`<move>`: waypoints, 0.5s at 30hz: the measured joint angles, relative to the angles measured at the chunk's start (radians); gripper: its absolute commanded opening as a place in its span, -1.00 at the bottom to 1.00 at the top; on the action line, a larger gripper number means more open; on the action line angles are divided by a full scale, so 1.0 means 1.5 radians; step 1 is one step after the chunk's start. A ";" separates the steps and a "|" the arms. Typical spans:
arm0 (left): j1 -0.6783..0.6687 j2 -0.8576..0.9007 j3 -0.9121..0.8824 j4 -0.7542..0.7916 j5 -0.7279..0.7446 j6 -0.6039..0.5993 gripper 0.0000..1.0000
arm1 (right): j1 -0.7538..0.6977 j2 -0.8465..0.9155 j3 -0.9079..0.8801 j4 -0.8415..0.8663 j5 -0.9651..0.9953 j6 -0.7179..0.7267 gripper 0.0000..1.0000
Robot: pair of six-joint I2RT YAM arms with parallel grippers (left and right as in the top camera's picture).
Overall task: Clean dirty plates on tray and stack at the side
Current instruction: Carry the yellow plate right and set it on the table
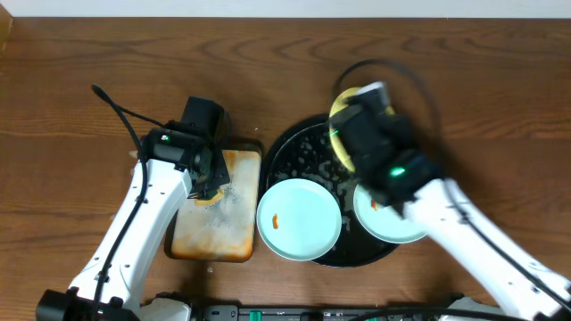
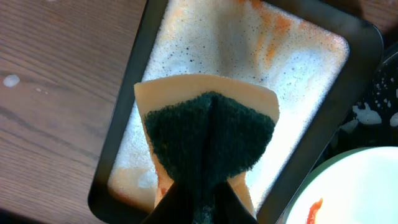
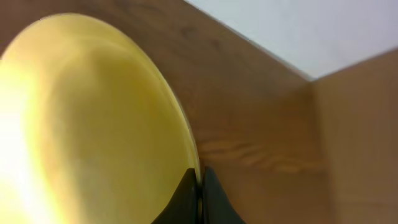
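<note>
My right gripper (image 1: 350, 134) is shut on the rim of the pale yellow plate (image 1: 338, 109), holding it tilted on edge above the back of the round black tray (image 1: 287, 147). The right wrist view shows that plate (image 3: 93, 124) pinched between the fingertips (image 3: 188, 186). A mint-green plate (image 1: 299, 218) with an orange smear lies on the tray's front left. A second mint-green plate (image 1: 393, 223) lies at the front right, partly under my right arm. My left gripper (image 2: 200, 208) is shut on a folded green-yellow sponge (image 2: 208, 134) over the rectangular tray (image 2: 124, 118).
The rusty-orange rectangular tray (image 1: 241, 241) with soapy foam sits just left of the black tray. In the left wrist view the mint-green plate (image 2: 360, 186) and the foam-flecked black tray (image 2: 382, 99) show at the right. Bare wooden table surrounds both trays.
</note>
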 measured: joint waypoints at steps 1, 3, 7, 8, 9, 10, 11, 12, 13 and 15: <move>0.000 0.000 0.000 0.000 0.000 0.000 -0.74 | -0.030 -0.014 0.008 -0.007 -0.037 0.013 -0.98; 0.000 0.000 0.000 0.000 0.000 0.000 -0.74 | -0.102 -0.047 0.020 -0.020 -0.119 0.044 -0.98; 0.000 0.000 0.000 0.000 0.000 0.000 -0.73 | -0.267 -0.090 0.034 -0.053 -0.265 0.097 -0.98; 0.000 0.000 0.000 0.001 0.000 0.000 -0.73 | -0.309 -0.091 0.035 -0.064 -0.296 0.110 -0.98; 0.000 0.000 0.000 0.001 0.000 0.000 -0.74 | -0.342 -0.091 0.035 -0.072 -0.320 0.121 -0.98; 0.000 0.000 0.000 0.001 0.000 0.000 -0.73 | -0.377 -0.087 0.035 -0.082 -0.346 0.132 -0.98; 0.000 0.000 0.000 0.001 0.000 0.000 -0.74 | -0.412 -0.081 0.035 -0.091 -0.365 0.143 -0.98; 0.000 0.000 0.000 0.001 0.000 0.000 -0.73 | -0.445 -0.075 0.035 -0.094 -0.382 0.153 -0.98; 0.000 0.000 0.000 0.001 0.000 0.000 -0.73 | -0.474 -0.067 0.035 -0.095 -0.395 0.161 -0.98; 0.000 0.000 0.000 0.002 0.000 0.000 -0.74 | -0.536 -0.046 0.035 -0.096 -0.414 0.180 -0.98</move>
